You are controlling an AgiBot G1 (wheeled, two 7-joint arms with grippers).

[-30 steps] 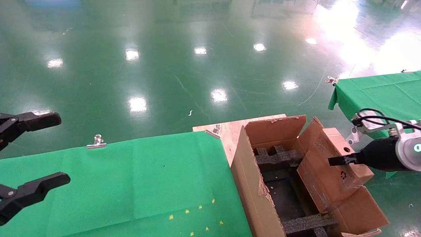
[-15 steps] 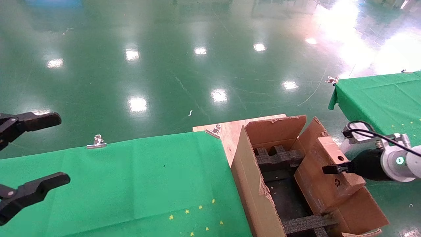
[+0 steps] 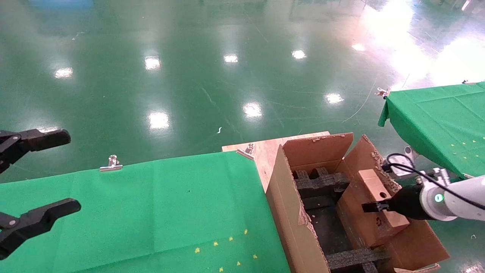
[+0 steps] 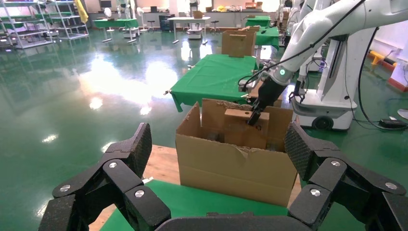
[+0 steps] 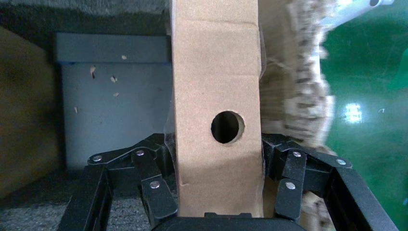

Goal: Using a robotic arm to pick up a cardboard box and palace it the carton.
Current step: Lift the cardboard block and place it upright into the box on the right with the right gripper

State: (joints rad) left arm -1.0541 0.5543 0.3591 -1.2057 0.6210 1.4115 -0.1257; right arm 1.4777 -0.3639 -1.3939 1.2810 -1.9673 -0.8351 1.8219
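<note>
The cardboard box [image 3: 358, 212], small and brown with a round hole, is tilted and partly down inside the carton [image 3: 288, 212] against its right side. My right gripper [image 3: 375, 207], on the white robotic arm [image 3: 460, 199] with a green ring, is shut on the box. In the right wrist view the black fingers [image 5: 156, 166] press both sides of the box [image 5: 216, 86]. The left wrist view shows the box [image 4: 238, 132] sticking above the carton [image 4: 235, 168]. My left gripper [image 3: 57, 174] hangs open at the far left, holding nothing.
Black foam inserts [image 3: 322, 182] line the carton's bottom, and its flaps are torn. The carton stands on a wooden board [image 3: 265, 151] beside the green-clothed table [image 3: 151, 212]. A second green table [image 3: 435, 110] lies at the right. Metal clips [image 3: 111, 163] hold the cloth.
My right arm has moved down and slightly left, lowering the box from above the carton's right flap into the carton. The left arm has not moved.
</note>
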